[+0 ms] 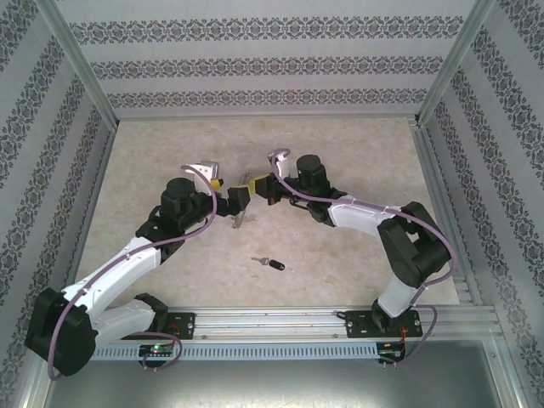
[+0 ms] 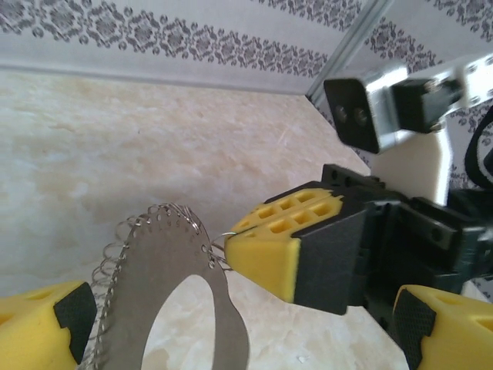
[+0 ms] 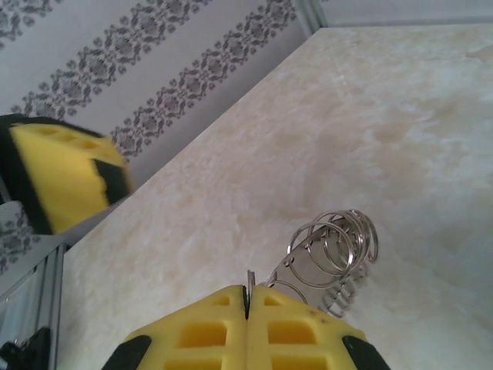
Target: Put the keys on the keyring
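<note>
The right gripper [image 3: 247,302] is pressed together, pinching a thin wire loop at the rim of the keyring [image 2: 158,270]. The ring hangs over the middle of the bench [image 1: 170,144]. Its flat grey hoop is fringed with small silvery coils [image 3: 333,245], which fan out just beyond the right gripper's yellow tips. The left gripper [image 1: 231,198] is spread wide and faces the right one. The hoop stands between its fingers [image 2: 38,327], close by one pad and apart from the other. Whether that pad touches the coils is unclear. The key [image 1: 269,263], with its black head and short silver blade, lies flat on the bench towards the near edge, between the two arm bases and well apart from both grippers.
</note>
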